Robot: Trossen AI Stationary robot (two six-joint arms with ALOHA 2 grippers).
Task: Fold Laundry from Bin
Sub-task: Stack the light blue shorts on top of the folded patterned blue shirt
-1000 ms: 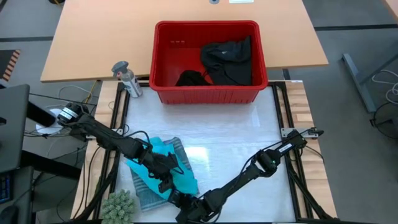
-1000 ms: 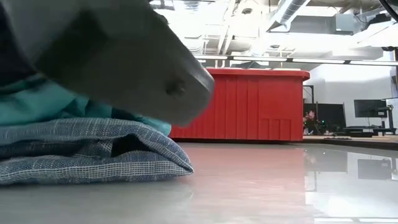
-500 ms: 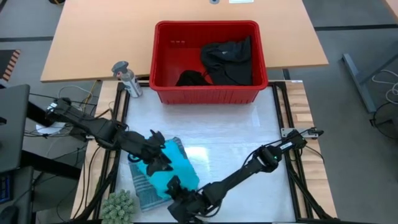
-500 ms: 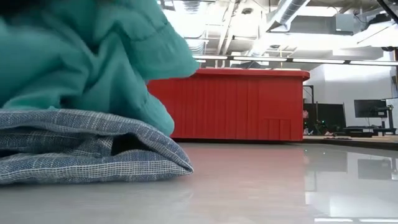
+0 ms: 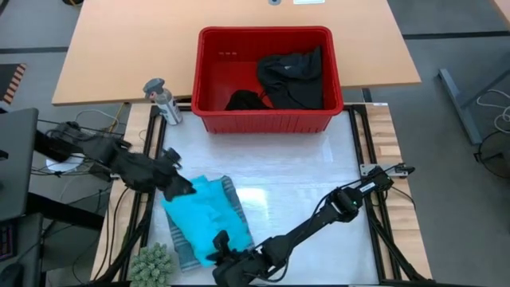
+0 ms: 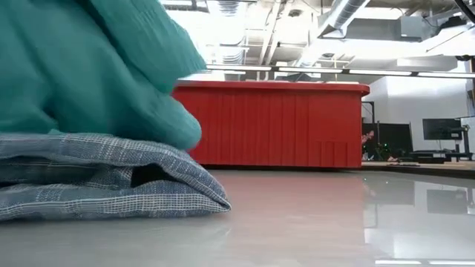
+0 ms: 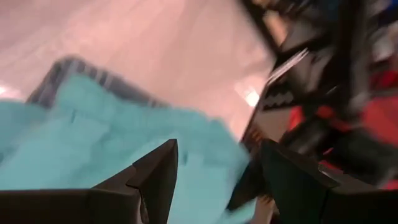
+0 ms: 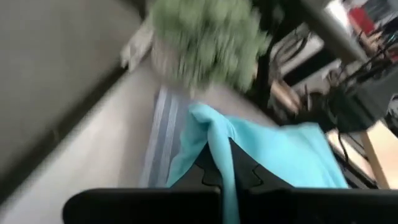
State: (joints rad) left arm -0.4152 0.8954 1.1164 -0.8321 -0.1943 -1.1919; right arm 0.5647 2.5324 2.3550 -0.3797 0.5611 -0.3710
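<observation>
at the near-left of the table: turquoise garment [image 5: 205, 217] is laid on top of the striped garment [image 5: 182, 243], long axis running from far-left to near-right
nearer arm: right gripper [image 5: 224, 257], pinched onto the turquoise's near edge, arm stretched low across the table
left gripper [image 5: 177, 185]: fingers spread, nothing held, moving just over the turquoise's far end
bin [image 5: 209, 88]: at the far side, black clothes [image 5: 291, 76] left inside

the table [image 5: 303, 183] carries the bin [image 5: 209, 80], the striped garment [image 6: 111, 185] and a bottle [image 5: 162, 100].
</observation>
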